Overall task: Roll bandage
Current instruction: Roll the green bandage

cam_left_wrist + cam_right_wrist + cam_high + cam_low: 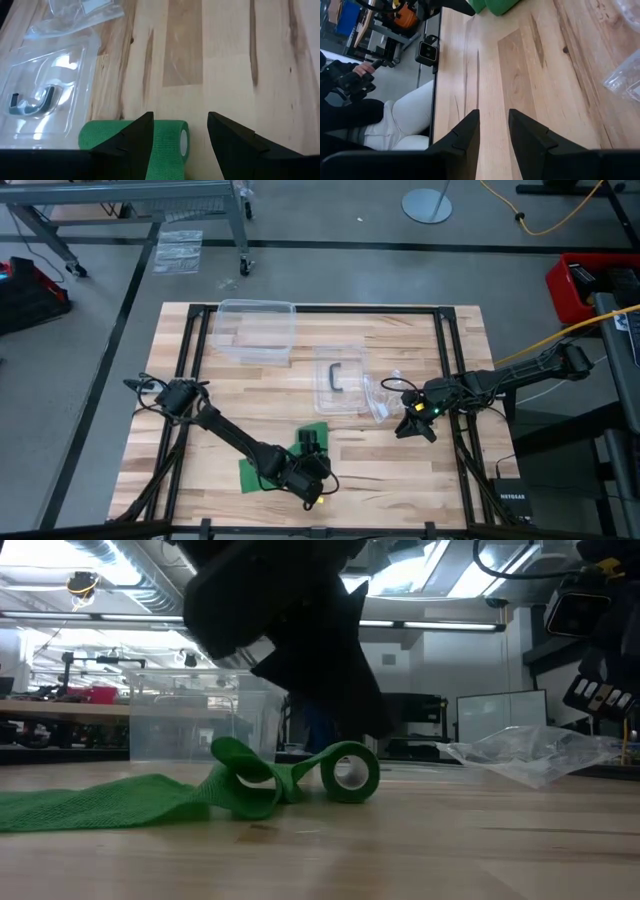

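The green bandage lies on the wooden table near its front edge. Its rolled end (350, 772) rests on its side, and the loose strip (100, 802) runs flat and crumpled away from it toward the table's left. My left gripper (180, 132) is open and slants down over the roll (165, 142). One finger (135, 142) is in front of the roll's body, and the other stands beyond the roll's open end. My right gripper (494, 120) hangs open over bare wood at the right (412, 428), holding nothing. My left gripper stands open astride the end of the rolled part (182, 142), coming from the table's left side and slanting down. It does not touch the roll.
A clear plastic box (257, 330) stands at the far side. A clear lid with a dark handle (338, 378) and a crumpled clear bag (385, 395) lie mid-table. Bare wood lies right of the roll. A seated person (375, 115) is beyond the table's edge.
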You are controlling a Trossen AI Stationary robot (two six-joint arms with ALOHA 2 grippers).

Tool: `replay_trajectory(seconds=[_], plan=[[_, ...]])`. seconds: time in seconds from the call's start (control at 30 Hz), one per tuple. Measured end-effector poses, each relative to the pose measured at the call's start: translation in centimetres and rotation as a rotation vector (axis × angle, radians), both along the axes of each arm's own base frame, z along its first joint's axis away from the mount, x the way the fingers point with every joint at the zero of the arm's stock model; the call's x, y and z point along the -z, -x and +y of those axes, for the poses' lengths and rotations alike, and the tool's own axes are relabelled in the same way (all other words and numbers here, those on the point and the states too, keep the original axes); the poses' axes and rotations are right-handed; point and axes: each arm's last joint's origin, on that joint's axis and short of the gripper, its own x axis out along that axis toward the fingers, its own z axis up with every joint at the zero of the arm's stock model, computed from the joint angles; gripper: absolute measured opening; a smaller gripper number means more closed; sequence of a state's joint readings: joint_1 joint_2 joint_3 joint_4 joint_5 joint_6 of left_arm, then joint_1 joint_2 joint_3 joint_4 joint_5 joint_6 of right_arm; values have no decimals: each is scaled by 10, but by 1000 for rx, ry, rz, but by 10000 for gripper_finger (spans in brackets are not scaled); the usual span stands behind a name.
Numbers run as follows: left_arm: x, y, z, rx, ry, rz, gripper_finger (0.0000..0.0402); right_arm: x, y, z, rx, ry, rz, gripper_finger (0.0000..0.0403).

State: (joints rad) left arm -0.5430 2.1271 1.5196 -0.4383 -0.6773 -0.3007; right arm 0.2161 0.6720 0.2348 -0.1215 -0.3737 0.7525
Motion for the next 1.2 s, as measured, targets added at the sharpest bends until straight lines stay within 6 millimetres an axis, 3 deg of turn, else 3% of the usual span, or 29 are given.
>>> replay_trajectory(seconds=[0.97, 1.07, 1.2], plan=[[22, -5, 15, 1, -114, 99, 178, 0, 0, 0, 4, 4, -4, 108], [22, -5, 15, -3, -111, 97, 160, -1, 0, 0, 5, 3, -9, 108], [22, -5, 16, -40, -83, 75, 105, -1, 0, 0, 5, 3, -10, 108]])
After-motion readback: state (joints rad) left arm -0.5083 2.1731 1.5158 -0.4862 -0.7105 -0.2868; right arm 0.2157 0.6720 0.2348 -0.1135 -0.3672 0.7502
